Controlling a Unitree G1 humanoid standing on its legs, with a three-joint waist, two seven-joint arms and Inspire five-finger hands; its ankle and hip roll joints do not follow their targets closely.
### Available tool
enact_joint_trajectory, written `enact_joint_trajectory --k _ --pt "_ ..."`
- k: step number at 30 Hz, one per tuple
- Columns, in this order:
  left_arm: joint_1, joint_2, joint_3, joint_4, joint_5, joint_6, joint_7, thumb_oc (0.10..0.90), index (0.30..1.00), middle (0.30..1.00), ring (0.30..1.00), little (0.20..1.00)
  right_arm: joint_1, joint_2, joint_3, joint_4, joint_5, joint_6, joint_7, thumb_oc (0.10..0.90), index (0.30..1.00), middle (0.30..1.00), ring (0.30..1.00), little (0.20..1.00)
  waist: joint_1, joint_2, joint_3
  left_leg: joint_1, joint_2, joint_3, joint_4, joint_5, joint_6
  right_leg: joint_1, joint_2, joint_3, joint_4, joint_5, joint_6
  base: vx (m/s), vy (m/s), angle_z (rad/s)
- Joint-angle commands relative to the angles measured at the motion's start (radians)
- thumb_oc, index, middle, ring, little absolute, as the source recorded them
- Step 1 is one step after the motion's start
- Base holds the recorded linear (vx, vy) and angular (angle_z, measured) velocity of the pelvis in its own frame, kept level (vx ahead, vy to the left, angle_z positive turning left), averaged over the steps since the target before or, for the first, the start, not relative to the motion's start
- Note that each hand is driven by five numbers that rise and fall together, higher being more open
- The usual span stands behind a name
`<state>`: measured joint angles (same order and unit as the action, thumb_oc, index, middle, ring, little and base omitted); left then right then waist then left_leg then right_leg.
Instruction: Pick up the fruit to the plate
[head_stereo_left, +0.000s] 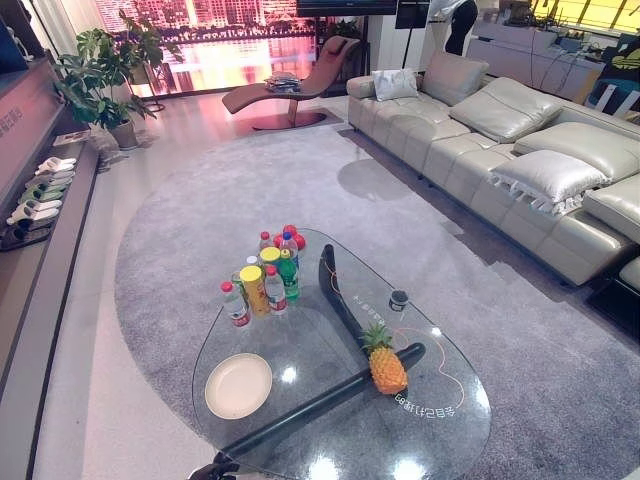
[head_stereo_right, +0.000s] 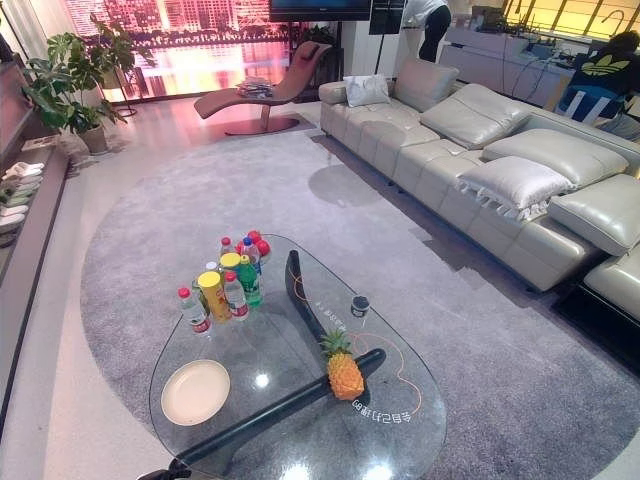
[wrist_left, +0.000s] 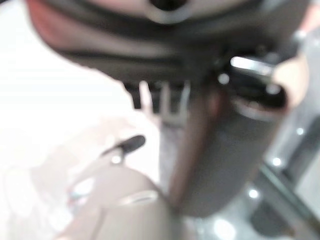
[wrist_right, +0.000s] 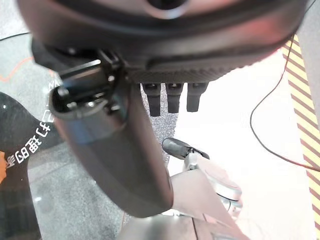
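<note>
Right hand (wrist_right: 125, 150) hangs beside the table (head_stereo_left: 440, 420), thumb out, fingers straight, holding nothing; I cannot tell the left hand's (wrist_left: 225, 150) state. Pineapple (head_stereo_left: 386, 366) lies on its side on the glass, well apart from the plate (head_stereo_left: 238, 386). I judge it heavy, stiff and prickly, best gripped round the body, not the crown.

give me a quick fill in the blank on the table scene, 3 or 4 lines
1. The fruit on the glass table is a ____.
2. The plate holds ____.
3. The pineapple lies on its ____, leaves still on.
4. The bottles stand on the table's ____ end from the robot.

Missing words: pineapple; nothing; side; far
</note>
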<state>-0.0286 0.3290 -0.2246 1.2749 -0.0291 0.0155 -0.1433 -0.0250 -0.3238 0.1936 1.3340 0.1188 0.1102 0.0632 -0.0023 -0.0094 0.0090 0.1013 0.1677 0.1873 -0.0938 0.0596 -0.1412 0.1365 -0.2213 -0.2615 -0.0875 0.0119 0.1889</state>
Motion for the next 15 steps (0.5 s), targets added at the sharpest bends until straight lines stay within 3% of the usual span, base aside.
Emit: enact_joint_trajectory --k 1,15 --pt "-0.075 -0.012 -0.021 0.051 -0.009 -0.017 -0.012 0.800 0.900 0.900 0.900 0.900 -0.075 -0.012 -0.028 0.077 0.023 -0.012 -0.020 0.800 0.900 0.900 0.900 0.900 0.027 0.016 0.047 0.028 0.080 0.049 0.007 0.002 -0.036 -0.011 -0.064 -0.027 0.000 0.086 0.040 0.00 0.000 0.00" --pt "-0.077 -0.006 -0.025 0.047 -0.003 -0.008 -0.011 0.800 0.900 0.900 0.900 0.900 -0.073 -0.016 -0.038 0.075 0.047 -0.011 -0.026 0.800 0.900 0.900 0.900 0.900 0.024 0.014 0.053 0.035 0.080 0.048 0.007 -0.003 -0.035 -0.004 -0.061 -0.019 0.000 0.082 0.040 0.00 0.000 0.00"
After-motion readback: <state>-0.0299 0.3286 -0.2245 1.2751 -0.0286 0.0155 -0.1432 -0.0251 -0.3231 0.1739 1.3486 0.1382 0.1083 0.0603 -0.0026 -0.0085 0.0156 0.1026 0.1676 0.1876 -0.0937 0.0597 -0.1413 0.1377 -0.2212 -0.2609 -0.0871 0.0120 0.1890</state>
